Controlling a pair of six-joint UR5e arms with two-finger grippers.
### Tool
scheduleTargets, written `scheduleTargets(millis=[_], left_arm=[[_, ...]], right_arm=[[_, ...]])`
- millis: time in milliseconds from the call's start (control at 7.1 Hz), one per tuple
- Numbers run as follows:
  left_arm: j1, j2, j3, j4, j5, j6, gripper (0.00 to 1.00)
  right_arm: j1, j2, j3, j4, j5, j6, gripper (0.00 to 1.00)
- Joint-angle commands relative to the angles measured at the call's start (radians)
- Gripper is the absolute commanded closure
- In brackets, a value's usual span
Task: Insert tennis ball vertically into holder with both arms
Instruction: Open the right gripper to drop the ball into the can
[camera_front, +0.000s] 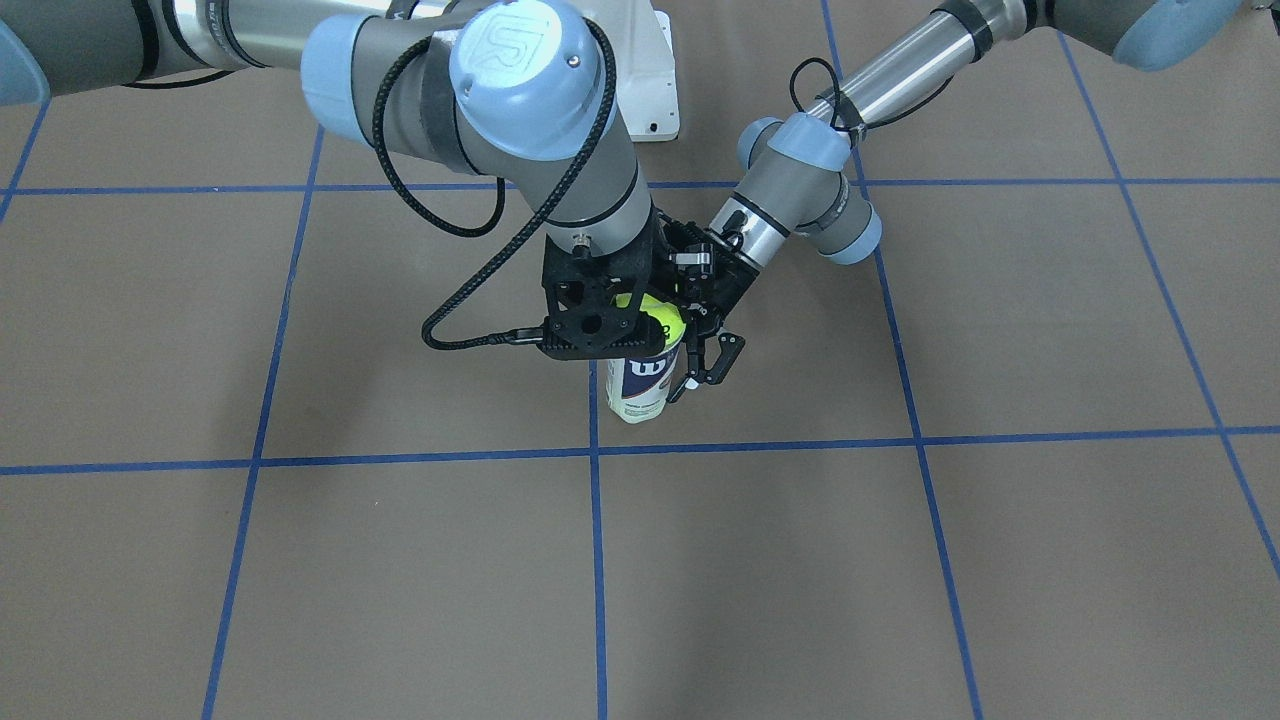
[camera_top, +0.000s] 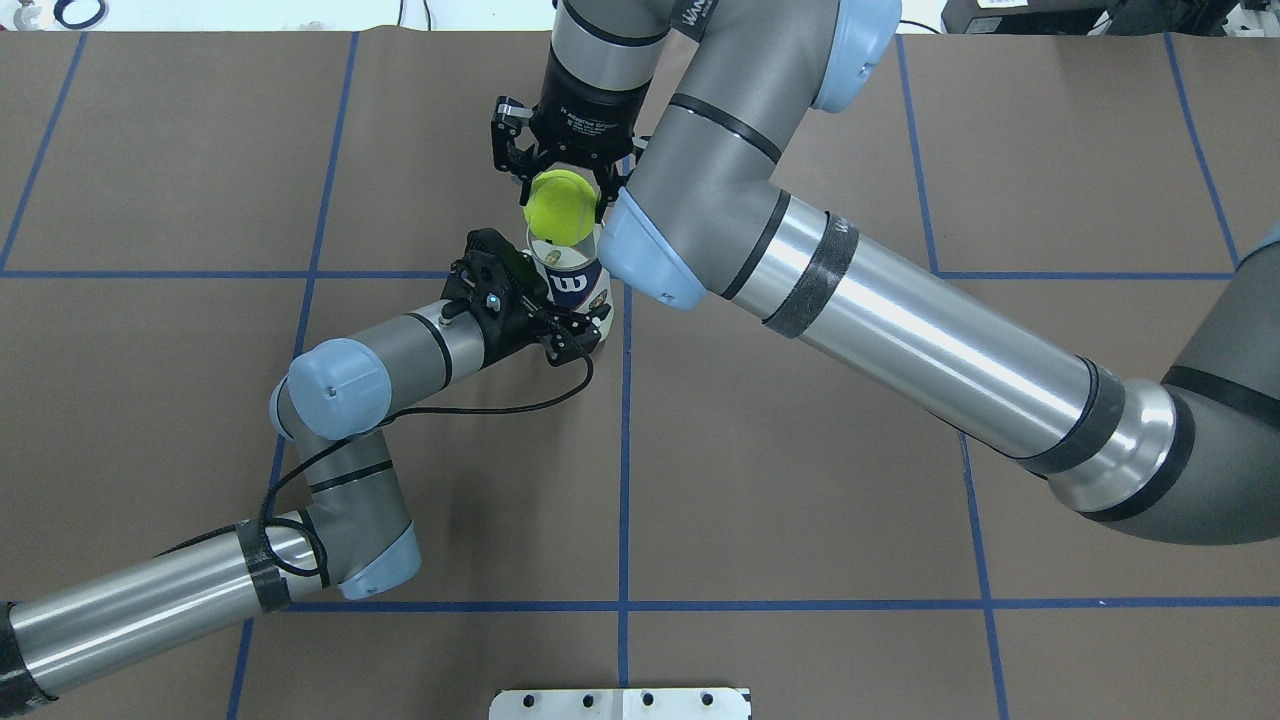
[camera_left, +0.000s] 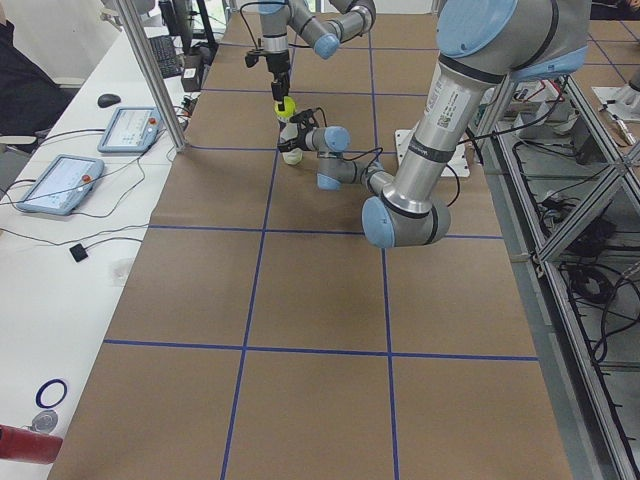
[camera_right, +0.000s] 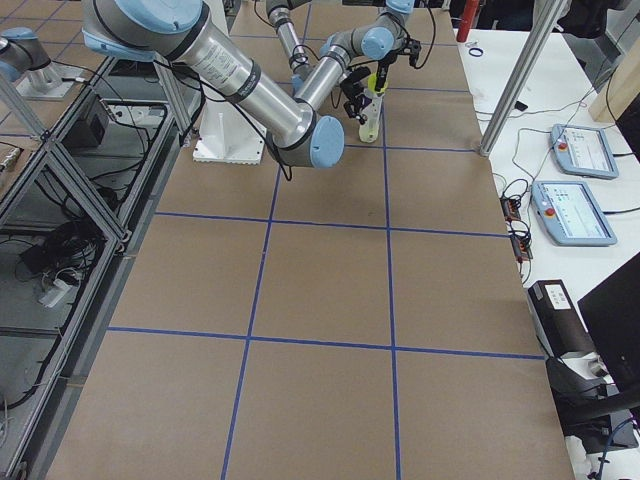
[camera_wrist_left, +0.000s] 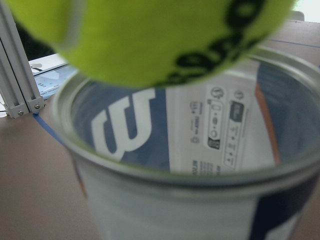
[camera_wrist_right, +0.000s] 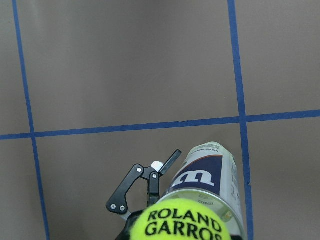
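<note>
Brown table paper (camera_top: 800, 500) carries the upright holder (camera_top: 575, 285), with the left gripper (camera_top: 555, 310) open around it. The right gripper (camera_top: 560, 195) pinches the tennis ball (camera_top: 558, 208) just above its rim. Next probably comes the release.

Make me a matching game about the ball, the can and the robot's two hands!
Things:
1. yellow-green fuzzy tennis ball
2. clear plastic round can with a navy-and-white label
3. black two-finger left hand
4. black two-finger right hand

States:
A. stands upright
B. is open around the can's side
C. hangs right over the can's open top
D. grips the ball from above

Pairs: 1-C, 2-A, 3-B, 4-D
</note>
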Motion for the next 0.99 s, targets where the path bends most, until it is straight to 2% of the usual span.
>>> scheduleTargets(millis=[0,845], left_arm=[[0.0,0.002,0.0,0.0,0.0,0.002,0.01],[-0.001,0.0,-0.001,0.002,-0.001,0.003,0.0]], right_arm=[[-0.001,-0.002,0.002,0.0,0.0,0.0,0.02],[0.001,0.001,0.051,-0.037,0.002,-0.002,0.01]])
